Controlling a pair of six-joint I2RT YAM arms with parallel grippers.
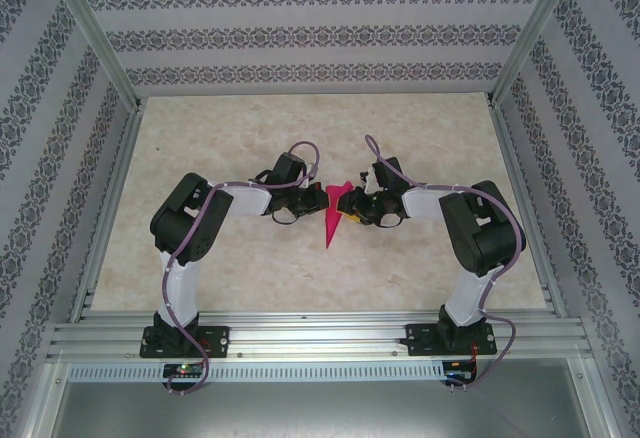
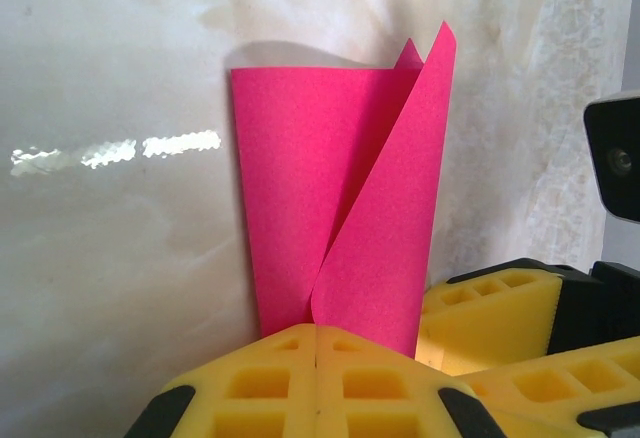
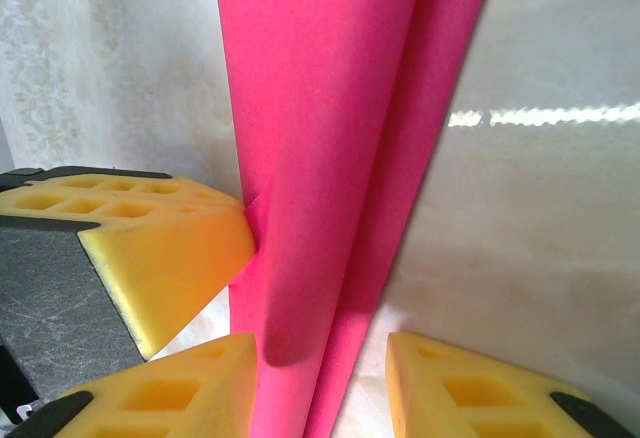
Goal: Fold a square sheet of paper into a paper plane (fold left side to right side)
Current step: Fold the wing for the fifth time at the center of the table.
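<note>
Bright even light; glare streaks on glossy table (image 2: 115,150); soft shadow behind paper plane (image 2: 340,208); close-ups slightly soft.

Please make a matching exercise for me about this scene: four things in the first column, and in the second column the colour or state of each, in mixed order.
1. paper plane
2. left gripper
3. right gripper
4. table

A. jaws apart, paper plane between them
B. magenta, pointed
C. pale, marbled
D. jaws shut

Pairs: 1-B, 2-D, 3-A, 4-C.

Top camera looks down from the near edge over the whole bench (image 1: 200,148). Both wrist cameras face the paper (image 2: 330,208) closely from opposite sides.
</note>
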